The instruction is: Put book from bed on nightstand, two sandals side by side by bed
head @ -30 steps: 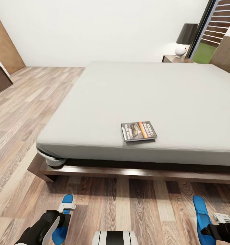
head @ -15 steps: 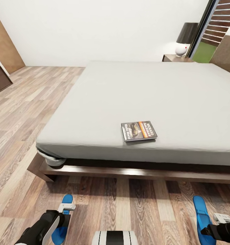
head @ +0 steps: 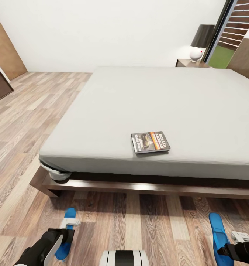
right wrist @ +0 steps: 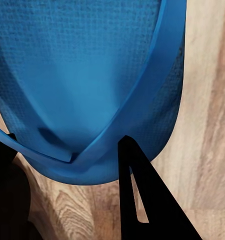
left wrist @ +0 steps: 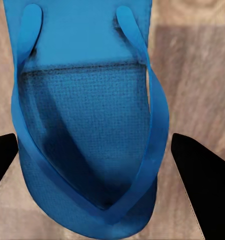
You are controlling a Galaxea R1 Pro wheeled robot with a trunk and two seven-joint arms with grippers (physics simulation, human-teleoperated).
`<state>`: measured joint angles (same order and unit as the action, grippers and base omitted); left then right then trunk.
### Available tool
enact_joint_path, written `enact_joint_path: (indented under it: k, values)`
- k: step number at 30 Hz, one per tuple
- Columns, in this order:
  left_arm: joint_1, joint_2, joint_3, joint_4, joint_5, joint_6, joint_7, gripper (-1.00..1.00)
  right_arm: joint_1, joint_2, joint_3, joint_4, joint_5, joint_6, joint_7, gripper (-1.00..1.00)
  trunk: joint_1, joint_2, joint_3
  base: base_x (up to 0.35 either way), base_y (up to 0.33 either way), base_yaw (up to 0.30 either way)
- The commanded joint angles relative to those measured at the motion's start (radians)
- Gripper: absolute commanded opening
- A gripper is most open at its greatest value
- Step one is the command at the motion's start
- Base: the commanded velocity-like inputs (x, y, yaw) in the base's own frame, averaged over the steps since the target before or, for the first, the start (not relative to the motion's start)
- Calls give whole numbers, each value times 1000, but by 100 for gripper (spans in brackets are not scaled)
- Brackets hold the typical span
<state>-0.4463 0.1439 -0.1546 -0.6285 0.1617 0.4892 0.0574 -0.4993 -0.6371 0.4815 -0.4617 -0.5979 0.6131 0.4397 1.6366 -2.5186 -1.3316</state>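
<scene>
Bed: the landmark; grey-beige mattress on a dark wood frame.
Book: flat on the mattress, near the bed's front edge.
Nightstand: beyond the bed's far corner, bearing a lamp.
Left sandal: on the floor in front of the bed, towards its left corner.
Left gripper: spread wide, fingers either side of the left sandal's toe end, not touching.
Right sandal: on the floor before the bed, well apart from the left sandal.
Right gripper: at the right sandal's strap; grip cannot be told.

Bright, even light; soft shadows, wrist views slightly blurred.
</scene>
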Motion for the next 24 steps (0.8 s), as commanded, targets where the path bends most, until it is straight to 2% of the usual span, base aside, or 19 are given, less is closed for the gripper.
enact_joint_path:
  k: [1, 5, 12, 17, 22, 24]
  values:
    - [0, 3, -6, 13, 12, -50, 16, -100, -1, -1, 4, -1, -3, 4, 1, -100, 0, 0, -1, 0, 0, 0]
    - [0, 3, -5, 56, 12, -98, 28, -100, -1, -1, 4, -1, -3, 3, 1, -100, 0, 0, -1, 0, 0, 0]
    - [0, -1, -6, 57, 12, -94, 32, -100, -1, -1, 4, -2, -3, 3, 1, -100, 0, 0, -1, 0, 0, 0]
    - [-4, -3, -6, 27, 13, 20, 32, -100, -1, -1, 4, 0, -3, 3, 1, -100, 0, 0, -1, 0, 0, 0]
    - [-16, -8, -6, -57, 12, 143, 33, -100, -1, -1, 4, 0, -3, 3, 1, -100, 0, 0, -1, 0, 0, 0]
    - [-18, -9, -6, -71, 12, 166, 33, -100, -1, -1, 4, 0, -3, 3, 1, -100, 0, 0, -1, 0, 0, 0]
